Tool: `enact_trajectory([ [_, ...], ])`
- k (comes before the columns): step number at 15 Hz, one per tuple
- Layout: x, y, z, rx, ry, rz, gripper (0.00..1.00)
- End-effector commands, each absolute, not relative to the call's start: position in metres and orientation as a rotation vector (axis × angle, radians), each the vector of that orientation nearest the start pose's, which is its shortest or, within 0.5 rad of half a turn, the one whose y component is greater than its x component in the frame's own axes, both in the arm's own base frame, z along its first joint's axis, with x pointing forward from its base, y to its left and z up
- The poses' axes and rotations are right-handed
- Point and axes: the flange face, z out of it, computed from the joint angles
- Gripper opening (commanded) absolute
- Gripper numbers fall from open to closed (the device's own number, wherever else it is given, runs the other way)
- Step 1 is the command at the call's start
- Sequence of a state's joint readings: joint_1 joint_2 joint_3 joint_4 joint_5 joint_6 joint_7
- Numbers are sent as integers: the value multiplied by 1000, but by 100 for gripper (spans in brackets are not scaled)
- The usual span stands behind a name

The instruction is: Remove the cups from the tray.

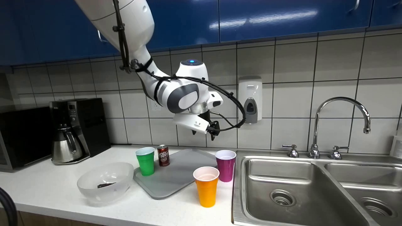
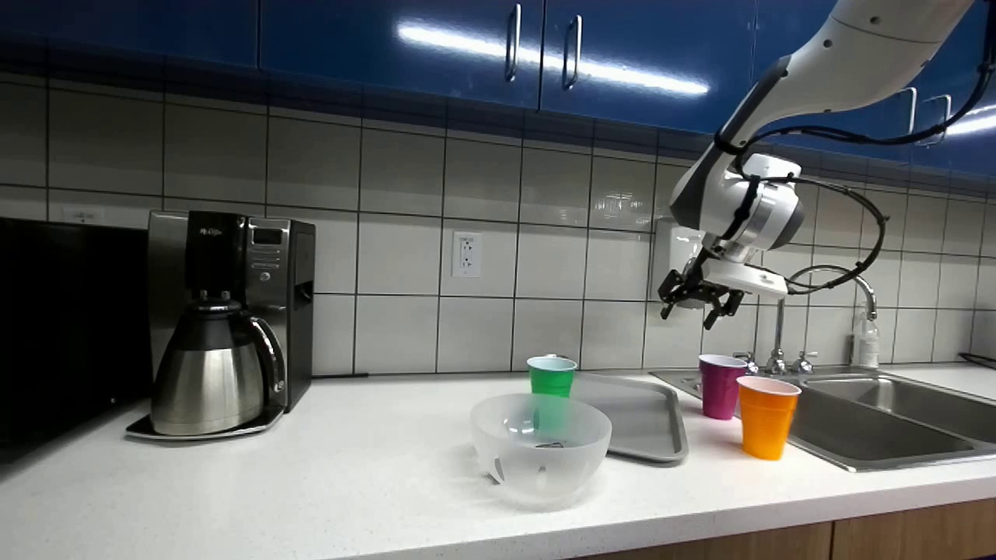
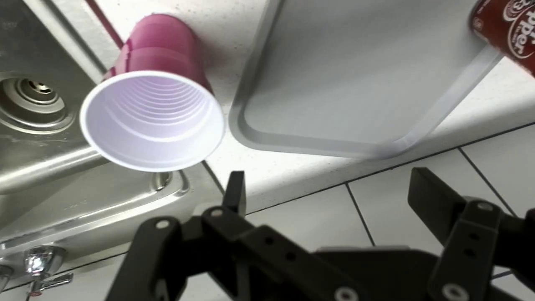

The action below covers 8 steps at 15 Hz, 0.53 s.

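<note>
In both exterior views you have the tray (image 1: 179,175) on the counter (image 1: 56,182), left of the sink (image 1: 279,166). One cup (image 1: 146,164) stands on the tray's left part, with the can (image 1: 163,156) just behind it, also on the tray. A second cup (image 1: 225,168) stands on the counter between tray and sink, a third cup (image 1: 207,190) before it. The bowl (image 1: 103,197), with an item (image 1: 106,185) in it, sits to the tray's front left; farther left is your coffee maker (image 1: 88,128). Your claw (image 3: 328,186) hangs above the counter.
</note>
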<state>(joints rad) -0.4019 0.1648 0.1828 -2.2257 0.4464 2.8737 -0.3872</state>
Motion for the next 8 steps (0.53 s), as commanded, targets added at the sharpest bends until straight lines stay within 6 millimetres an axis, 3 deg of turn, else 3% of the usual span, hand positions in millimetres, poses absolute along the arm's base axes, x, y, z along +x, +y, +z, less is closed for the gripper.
enact_trajectory([
  [1, 554, -120, 359, -2891, 310, -778, 100],
  [8, 564, -68, 356, -2826, 243, -732, 100],
])
